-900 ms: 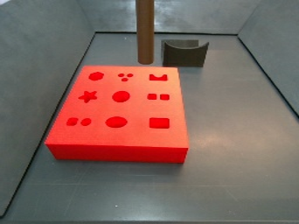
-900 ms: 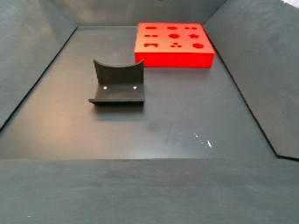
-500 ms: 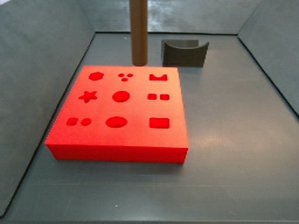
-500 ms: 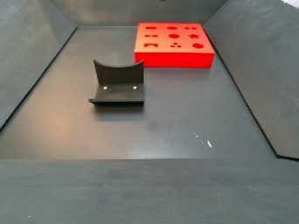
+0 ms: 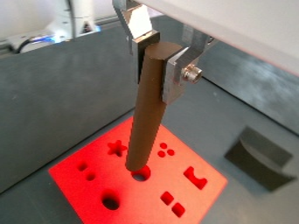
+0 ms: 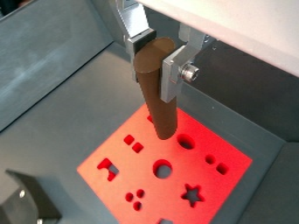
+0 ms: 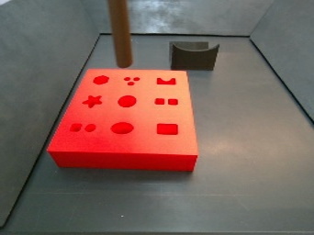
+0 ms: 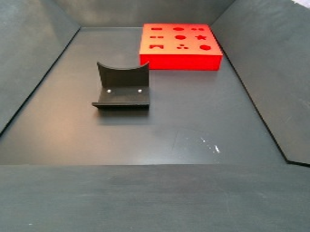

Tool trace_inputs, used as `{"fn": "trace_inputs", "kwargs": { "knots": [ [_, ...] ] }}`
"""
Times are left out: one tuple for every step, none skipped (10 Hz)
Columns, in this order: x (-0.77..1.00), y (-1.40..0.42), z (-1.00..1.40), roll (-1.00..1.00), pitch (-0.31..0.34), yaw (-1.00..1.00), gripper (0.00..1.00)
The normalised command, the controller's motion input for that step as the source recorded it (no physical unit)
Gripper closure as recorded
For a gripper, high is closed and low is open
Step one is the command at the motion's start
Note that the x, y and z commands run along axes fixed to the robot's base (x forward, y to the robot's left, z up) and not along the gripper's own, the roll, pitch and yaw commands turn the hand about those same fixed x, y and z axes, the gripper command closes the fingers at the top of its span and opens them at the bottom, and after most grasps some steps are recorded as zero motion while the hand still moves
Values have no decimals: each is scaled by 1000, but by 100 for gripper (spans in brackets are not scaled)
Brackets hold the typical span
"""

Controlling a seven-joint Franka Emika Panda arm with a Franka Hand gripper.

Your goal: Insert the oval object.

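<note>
Gripper (image 5: 158,54) with jaws clamped on the top of the brown peg (image 5: 145,114), holding it upright above the red block (image 7: 123,119) so its lower end can be lined up with the oval hole.

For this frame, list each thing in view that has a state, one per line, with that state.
Gripper: shut on the peg's top end, above the red block.
Peg: held upright, hanging over the block, not inserted.
Red block: flat on the floor, all holes empty.
Fixture: standing on the floor apart from the block, nothing in it.
</note>
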Motion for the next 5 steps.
{"fn": "trace_inputs", "kwargs": {
  "knots": [
    [-103,-23,0,0,-56,43,100],
    [-123,-54,0,17,-73,151,100],
    [-29,-206,0,164,-4,29,100],
    [0,-357,-63,210,4,-103,100],
    [-220,-357,-43,267,0,-137,100]
  ]
}}
